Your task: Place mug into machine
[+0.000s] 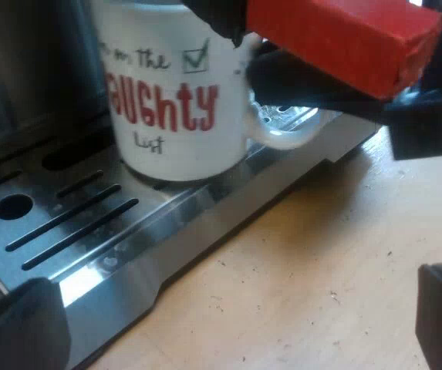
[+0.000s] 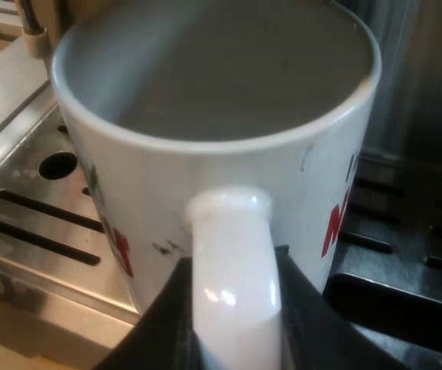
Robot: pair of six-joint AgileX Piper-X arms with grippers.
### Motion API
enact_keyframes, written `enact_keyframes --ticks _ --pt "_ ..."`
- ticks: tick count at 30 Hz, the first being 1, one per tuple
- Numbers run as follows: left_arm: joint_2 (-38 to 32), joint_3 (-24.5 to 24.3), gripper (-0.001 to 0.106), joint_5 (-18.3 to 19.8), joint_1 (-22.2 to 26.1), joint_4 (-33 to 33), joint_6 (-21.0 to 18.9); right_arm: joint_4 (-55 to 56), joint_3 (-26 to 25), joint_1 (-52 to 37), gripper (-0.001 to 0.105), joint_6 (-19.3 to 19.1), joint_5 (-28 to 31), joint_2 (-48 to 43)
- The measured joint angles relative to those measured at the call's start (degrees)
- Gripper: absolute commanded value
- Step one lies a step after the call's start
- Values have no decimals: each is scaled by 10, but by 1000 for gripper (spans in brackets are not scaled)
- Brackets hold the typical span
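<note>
A white mug (image 1: 174, 116) with red lettering stands upright on the espresso machine's steel drip tray (image 1: 74, 223). Its base looks to be touching the grate. The holder's red handle end (image 1: 344, 38) juts out just above the mug's handle (image 1: 282, 135), where my right gripper (image 1: 298, 81) is. In the right wrist view, the mug (image 2: 167, 200) is close up and empty. My right gripper (image 2: 232, 308) is shut on the white handle, with black fingers (image 2: 163, 316) pressed on both sides. My left gripper (image 1: 232, 324) is open over the wooden table in front of the tray, holding nothing.
The wooden table (image 1: 321, 262) runs along the drip tray's outer edge. The tray has long slots and a round hole (image 2: 59, 164) beside the mug. The machine's steel wall (image 1: 28, 69) rises close behind the mug.
</note>
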Motion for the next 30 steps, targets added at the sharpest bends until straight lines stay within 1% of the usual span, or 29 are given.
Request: enact_keyframes --ticks 2,3,5,6,7,8,10,11,15,20,26,29,30 --pt "0 0 93 0 0 0 0 -3 -4 0 0 0 0 5" --pt "0 0 93 0 0 0 0 -3 -4 0 2 0 0 5" --pt "0 0 93 0 0 0 0 -3 -4 0 10 0 0 5" --pt "0 0 93 0 0 0 0 -3 -4 0 19 0 0 5" --pt "0 0 93 0 0 0 0 -3 -4 0 34 0 0 5" --pt "0 0 93 0 0 0 0 -3 -4 0 38 0 0 5" --pt "0 0 93 0 0 0 0 -1 -4 0 52 0 0 5" --pt "0 0 93 0 0 0 0 -1 -4 0 54 0 0 5" --pt "0 0 93 0 0 0 0 0 -4 0 55 -2 0 5" --pt "0 0 93 0 0 0 0 0 12 20 55 -2 38 -22" --pt "0 0 93 0 0 0 0 -22 67 40 55 -1 57 -46" --pt "0 0 93 0 0 0 0 -37 78 42 55 -1 63 -45" --pt "0 0 93 0 0 0 0 -72 98 43 55 1 65 -45"
